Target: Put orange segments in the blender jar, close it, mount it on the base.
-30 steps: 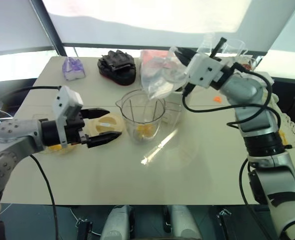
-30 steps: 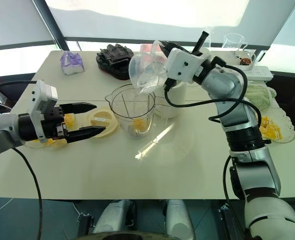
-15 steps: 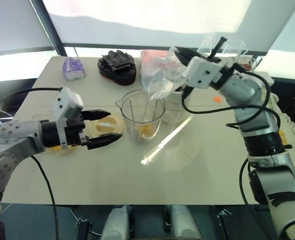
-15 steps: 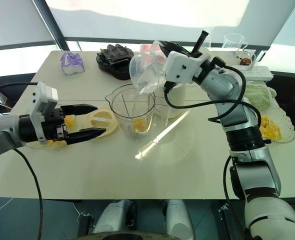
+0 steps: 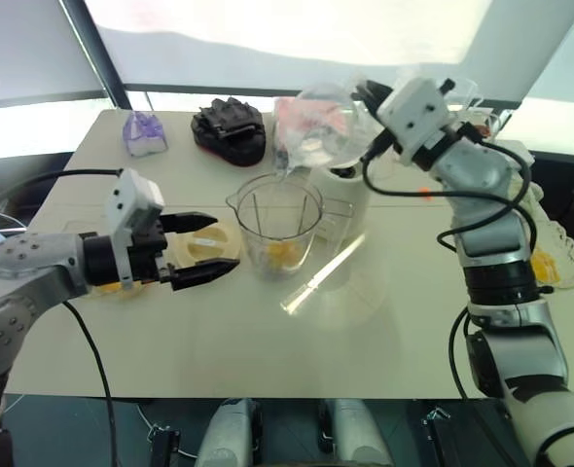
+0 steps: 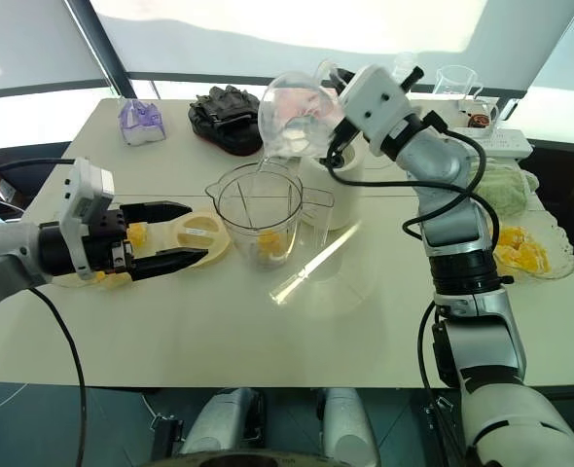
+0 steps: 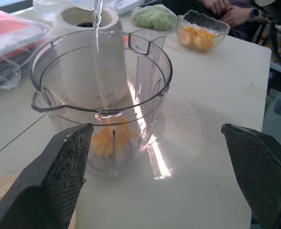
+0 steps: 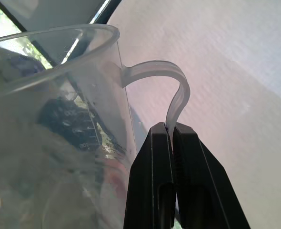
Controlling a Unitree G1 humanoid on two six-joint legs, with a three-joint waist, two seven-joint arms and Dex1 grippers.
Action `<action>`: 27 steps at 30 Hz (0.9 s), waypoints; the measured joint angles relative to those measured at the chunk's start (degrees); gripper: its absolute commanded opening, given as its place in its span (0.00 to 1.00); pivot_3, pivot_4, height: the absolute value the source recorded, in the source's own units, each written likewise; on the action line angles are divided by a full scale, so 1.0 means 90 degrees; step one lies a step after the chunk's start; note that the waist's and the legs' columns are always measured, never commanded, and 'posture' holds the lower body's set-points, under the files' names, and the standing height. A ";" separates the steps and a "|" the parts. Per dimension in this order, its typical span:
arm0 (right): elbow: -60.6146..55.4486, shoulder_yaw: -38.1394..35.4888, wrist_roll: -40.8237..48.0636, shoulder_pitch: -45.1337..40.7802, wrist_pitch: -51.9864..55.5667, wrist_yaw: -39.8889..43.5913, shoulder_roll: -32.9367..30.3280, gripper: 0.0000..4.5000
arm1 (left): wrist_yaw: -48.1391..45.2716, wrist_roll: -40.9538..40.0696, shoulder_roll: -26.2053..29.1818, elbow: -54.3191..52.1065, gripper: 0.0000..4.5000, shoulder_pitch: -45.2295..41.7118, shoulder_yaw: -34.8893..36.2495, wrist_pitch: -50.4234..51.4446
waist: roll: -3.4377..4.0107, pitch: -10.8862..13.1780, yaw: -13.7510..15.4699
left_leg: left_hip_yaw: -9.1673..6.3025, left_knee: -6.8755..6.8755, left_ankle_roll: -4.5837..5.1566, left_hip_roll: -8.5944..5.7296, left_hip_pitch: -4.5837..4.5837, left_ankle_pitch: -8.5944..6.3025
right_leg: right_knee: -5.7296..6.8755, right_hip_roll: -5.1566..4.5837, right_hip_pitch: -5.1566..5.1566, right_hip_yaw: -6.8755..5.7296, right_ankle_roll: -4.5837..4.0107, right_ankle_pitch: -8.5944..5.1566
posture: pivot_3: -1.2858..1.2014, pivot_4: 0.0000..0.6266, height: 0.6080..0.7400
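Left gripper (image 6: 175,233) spread wide, hovering just left of the blender jar (image 5: 277,226), nothing held. Jar upright mid-table, orange segments (image 7: 113,137) at its bottom. White base (image 5: 348,195) just beyond it, far-right. Right gripper (image 8: 171,136) pinched on the handle of a clear measuring jug (image 6: 295,124), tilted above the jar's far rim.

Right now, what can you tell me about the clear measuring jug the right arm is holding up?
The measuring jug is clear plastic with printed graduation marks on its wall and a thin curved handle. The right pincer is shut on that handle and holds the jug in the air, tipped over on its side above the blender jar. A thin stream of water runs from its lip down into the jar, where orange segments lie at the bottom.
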 measured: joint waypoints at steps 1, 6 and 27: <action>-0.0077 -0.0082 0.0145 0.0008 0.0265 -0.0005 0.0032 0.02 | -0.0002 0.0000 -0.0001 0.0003 1.00 -0.0021 -0.0006 0.0000 | 0.0000 0.0000 -0.0003 | 0.0001 0.0000 0.0000 0.0000 0.0000 0.0000 | 0.0000 0.0000 0.0000 0.0000 0.0000 0.0000 | 0.52 0.24 1.00; -0.0493 -0.0630 0.0827 0.0017 0.1321 -0.0226 0.0138 0.02 | -0.0010 -0.0004 -0.0050 0.0070 1.00 -0.0257 -0.0063 0.0005 | 0.0000 0.0000 -0.0003 | 0.0000 0.0000 0.0001 -0.0001 0.0000 0.0000 | 0.0001 0.0000 0.0000 0.0000 0.0001 0.0001 | 0.52 0.24 1.00; -0.2198 -0.2754 0.2348 0.1867 0.3188 -0.1703 -0.0003 0.02 | 0.0149 -0.0001 -0.0606 0.0033 1.00 -0.0520 -0.0551 0.0000 | 0.0000 -0.0001 -0.0020 | 0.0003 0.0000 0.0002 -0.0008 0.0004 -0.0001 | 0.0004 0.0010 0.0001 0.0004 0.0002 0.0002 | 0.52 0.24 1.00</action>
